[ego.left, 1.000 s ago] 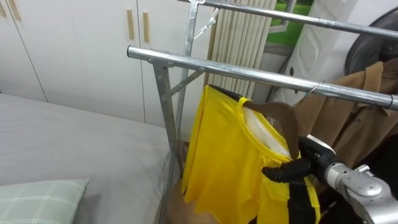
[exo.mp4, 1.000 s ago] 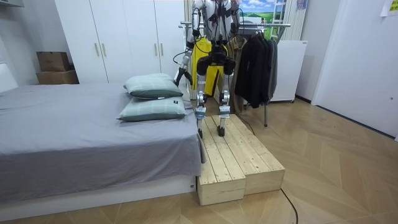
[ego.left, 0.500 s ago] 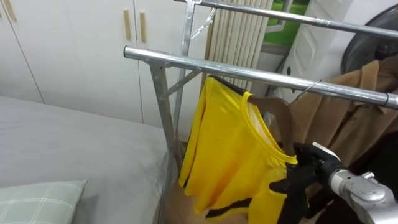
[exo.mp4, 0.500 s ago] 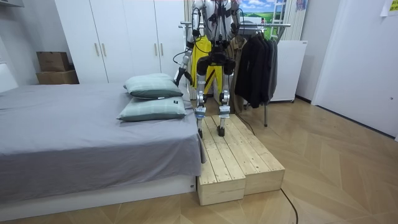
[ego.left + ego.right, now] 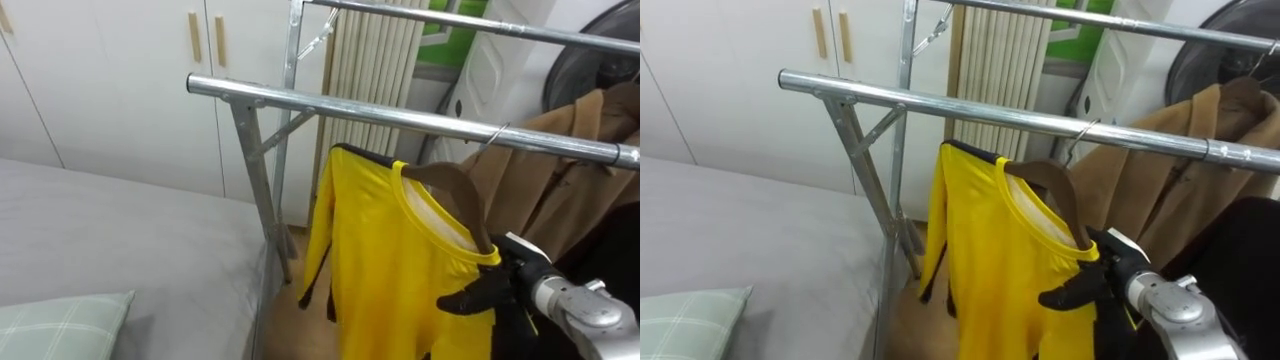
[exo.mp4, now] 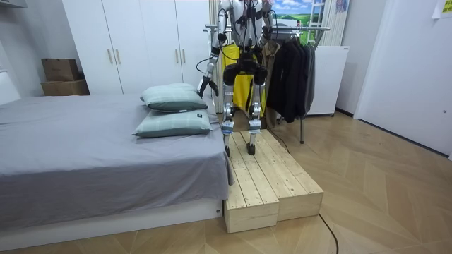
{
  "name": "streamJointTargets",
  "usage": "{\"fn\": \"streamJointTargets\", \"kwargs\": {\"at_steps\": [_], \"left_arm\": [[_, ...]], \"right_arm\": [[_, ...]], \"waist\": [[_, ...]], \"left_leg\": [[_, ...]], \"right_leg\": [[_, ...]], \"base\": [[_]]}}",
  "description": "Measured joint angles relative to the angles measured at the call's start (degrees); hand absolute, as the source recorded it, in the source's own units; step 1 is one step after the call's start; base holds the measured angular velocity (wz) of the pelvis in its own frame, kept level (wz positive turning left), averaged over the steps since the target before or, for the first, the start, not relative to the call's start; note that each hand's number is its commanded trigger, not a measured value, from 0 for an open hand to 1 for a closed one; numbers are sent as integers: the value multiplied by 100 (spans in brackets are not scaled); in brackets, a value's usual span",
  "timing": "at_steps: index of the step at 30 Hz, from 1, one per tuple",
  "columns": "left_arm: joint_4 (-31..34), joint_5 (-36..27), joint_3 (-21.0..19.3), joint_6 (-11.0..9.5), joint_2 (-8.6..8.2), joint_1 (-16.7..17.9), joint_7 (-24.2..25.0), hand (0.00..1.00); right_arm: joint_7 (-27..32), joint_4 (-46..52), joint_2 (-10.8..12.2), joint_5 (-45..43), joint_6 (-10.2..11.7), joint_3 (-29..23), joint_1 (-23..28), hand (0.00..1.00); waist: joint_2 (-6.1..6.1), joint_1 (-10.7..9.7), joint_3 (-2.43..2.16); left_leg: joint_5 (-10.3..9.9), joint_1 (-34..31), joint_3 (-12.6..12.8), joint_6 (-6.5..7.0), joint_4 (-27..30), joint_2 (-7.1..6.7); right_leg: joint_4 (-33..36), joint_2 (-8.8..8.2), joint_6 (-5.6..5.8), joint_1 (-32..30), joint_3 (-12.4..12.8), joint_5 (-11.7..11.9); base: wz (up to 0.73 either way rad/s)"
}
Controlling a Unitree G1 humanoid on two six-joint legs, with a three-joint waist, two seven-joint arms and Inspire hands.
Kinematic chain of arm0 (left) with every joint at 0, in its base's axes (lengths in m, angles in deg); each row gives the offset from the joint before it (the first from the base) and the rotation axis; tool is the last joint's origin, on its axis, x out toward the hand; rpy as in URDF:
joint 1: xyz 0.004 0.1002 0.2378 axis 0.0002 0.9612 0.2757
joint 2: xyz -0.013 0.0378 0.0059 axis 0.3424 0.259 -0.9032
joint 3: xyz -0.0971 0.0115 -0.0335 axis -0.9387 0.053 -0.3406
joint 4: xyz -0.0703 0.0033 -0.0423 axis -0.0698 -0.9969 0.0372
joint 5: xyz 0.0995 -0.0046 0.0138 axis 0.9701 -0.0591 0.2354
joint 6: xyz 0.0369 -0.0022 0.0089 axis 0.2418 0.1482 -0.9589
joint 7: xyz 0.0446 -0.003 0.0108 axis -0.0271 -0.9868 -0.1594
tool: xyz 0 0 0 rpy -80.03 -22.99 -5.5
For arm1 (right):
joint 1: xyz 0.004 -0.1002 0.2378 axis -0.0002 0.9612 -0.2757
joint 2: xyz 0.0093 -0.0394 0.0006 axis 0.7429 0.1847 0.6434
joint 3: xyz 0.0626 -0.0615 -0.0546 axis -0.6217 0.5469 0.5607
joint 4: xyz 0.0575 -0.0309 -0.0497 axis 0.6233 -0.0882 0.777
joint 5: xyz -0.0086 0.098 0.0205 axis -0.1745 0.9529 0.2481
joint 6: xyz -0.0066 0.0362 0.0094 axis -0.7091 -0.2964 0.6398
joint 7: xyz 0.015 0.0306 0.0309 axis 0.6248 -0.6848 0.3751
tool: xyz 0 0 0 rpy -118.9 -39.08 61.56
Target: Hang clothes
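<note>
Yellow shirt (image 5: 385,250): we see it draped on a brown wooden hanger (image 5: 460,188) under the front rail (image 5: 380,110), near the rail's left post, with its hem running out of the bottom of the left eye view.
Right hand (image 5: 497,288): nearest to us, low on the right, it touches the yellow cloth at the shirt's right-side shoulder. We cannot tell whether it grips the cloth or lies loose against it.
Pillow (image 5: 60,325): pale green check, at the lower left, lying on the bed.
Bed (image 5: 130,230): grey cover, reaching up to the rack's left post.
Hanger: it sits in the shirt's neck and slopes down to the right, and its wire hook rises to the front rail.
Front rail: bare metal, running left to right, braced by a slanted strut at the left post.
Brown coat (image 5: 575,170): on the rear rail, just beside the shirt on the right and partly behind it.
Rear rail (image 5: 470,22): a 2nd metal bar, higher and farther back.
Ribbed white panel (image 5: 375,55): upright behind the rack.
Wardrobe (image 5: 110,90): white doors with 2 pale handles, farthest to the left.
Stance: in the room view the robot stands upright on a wooden platform (image 6: 272,176) by the bed's corner, facing the rack.
Left hand (image 6: 204,87): it hangs low at the robot's side in the room view, and it is open.
Dark coats (image 6: 289,70): on the rack, toward the room view's right of the robot.
</note>
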Motion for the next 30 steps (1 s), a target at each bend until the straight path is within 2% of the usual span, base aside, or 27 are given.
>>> {"fn": "streamJointTargets", "kwargs": {"at_steps": [7,12,14,19,30], "left_arm": [[0,1,1,0,9,1,42,0],[-22,-5,-8,3,48,16,170,0],[-34,-1,-18,4,47,25,171,0],[-34,5,-111,5,30,57,171,0],[-32,9,-211,5,-37,84,159,0]], "right_arm": [[54,35,-1,-18,53,-86,154,0],[123,470,-1,-122,53,-139,346,0],[191,1042,-2,-391,56,-259,700,0],[195,1599,-2,-740,61,-319,1159,0],[216,1842,-1,-1104,61,-361,1173,0]], "waist": [[-1,-59,-1],[3,-184,-15],[10,-215,-21],[38,-306,-39],[58,-344,-49]], "left_leg": [[0,-1,30,0,12,3],[8,-87,118,9,15,8],[8,-84,134,10,14,9],[8,-67,151,10,14,10],[14,-20,289,15,13,13]], "right_leg": [[14,-7,0,-5,-14,0],[108,-10,1,-169,27,0],[108,-11,1,-169,57,1],[125,-7,1,-172,93,1],[200,14,16,-218,304,7]], "base": [[0],[-7],[-3],[-2],[-6]]}}
